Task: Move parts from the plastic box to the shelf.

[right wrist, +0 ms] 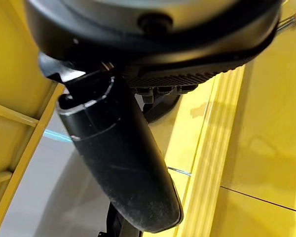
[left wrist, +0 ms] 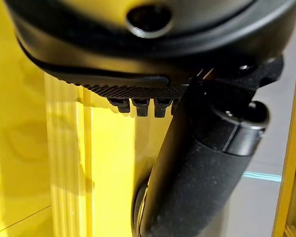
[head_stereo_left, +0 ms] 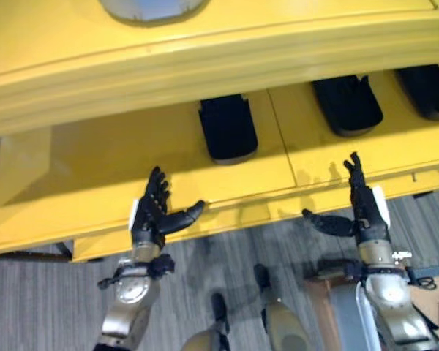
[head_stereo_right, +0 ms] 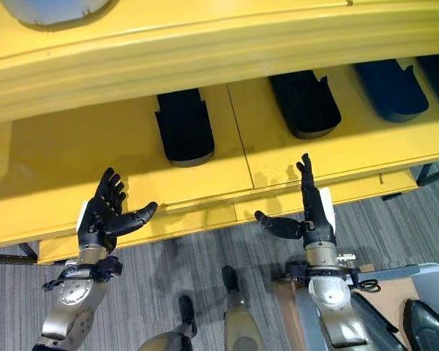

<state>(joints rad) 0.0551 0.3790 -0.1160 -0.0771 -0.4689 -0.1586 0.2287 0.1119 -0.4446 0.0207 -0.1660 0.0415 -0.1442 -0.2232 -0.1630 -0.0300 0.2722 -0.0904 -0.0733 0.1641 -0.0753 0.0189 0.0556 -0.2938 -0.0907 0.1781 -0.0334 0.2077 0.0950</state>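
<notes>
Black parts lie on the yellow shelf (head_stereo_right: 95, 153): one part (head_stereo_right: 184, 126) near the middle of the lower deck, a second part (head_stereo_right: 306, 102) to its right past a seam in the deck, and a third (bluish) part (head_stereo_right: 390, 89) further right. At the lower right corner, a grey box (head_stereo_right: 437, 276) holds another dark part (head_stereo_right: 426, 325). A grey rounded object (head_stereo_right: 51, 11) rests on the shelf's upper level at far left. Left hand (head_stereo_right: 102, 213), empty, fingers straight and spread, thumb pointing right, held over the shelf's front edge. Right hand (head_stereo_right: 312, 212), likewise empty, fingers extended upward, thumb splayed to the left, at the same front edge. Neither hand touches a part. Grey floor (head_stereo_right: 168, 270) lies below the shelf.
</notes>
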